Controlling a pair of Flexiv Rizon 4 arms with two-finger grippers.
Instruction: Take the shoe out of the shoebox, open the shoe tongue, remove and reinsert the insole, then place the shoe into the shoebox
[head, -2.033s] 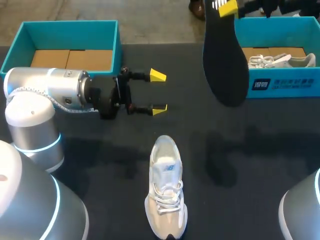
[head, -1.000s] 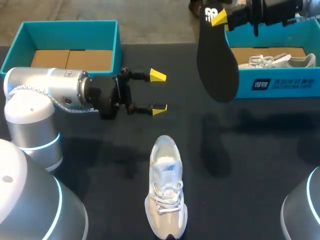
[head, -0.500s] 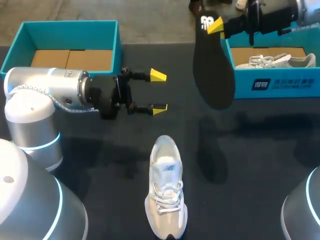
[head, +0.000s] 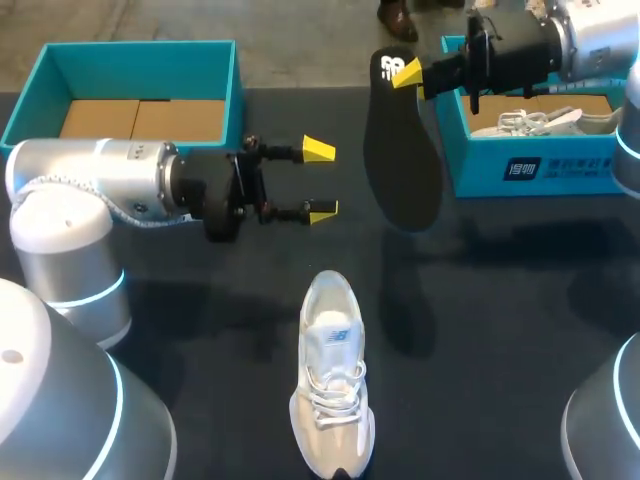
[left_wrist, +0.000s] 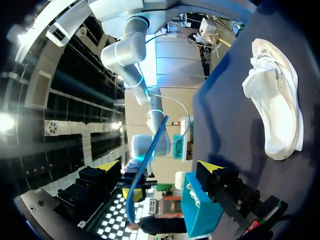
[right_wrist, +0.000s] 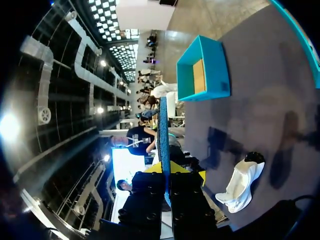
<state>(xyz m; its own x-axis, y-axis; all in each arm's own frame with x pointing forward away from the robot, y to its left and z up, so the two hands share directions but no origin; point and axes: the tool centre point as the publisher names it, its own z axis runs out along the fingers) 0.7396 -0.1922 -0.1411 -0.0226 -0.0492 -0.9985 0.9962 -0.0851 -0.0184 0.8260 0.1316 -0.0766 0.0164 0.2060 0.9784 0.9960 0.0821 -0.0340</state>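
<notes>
The right end effector (head: 408, 72) pinches the insole (head: 400, 160) at its heel end, both yellow tips pressed against it. The insole hangs from that grip above the bench (head: 520, 300), its toe end pointing down toward the robot. It is beside the right box (head: 540, 165) and well apart from the shoe (head: 332, 385). The insole is black and flat, with a white mark at the gripped end. In the right wrist view it shows edge-on as a thin blue-grey strip (right_wrist: 163, 135) running ahead from between the fingers (right_wrist: 186, 169).

The left end effector (head: 320, 180) is spread, its tips aimed sideways toward the insole and not touching it.

The shoe is white, sits upright on the bench in front of the robot, and is laced. A second shoe (head: 545, 122) lies in the right box. The left box (head: 140, 60) sits behind the left arm.
</notes>
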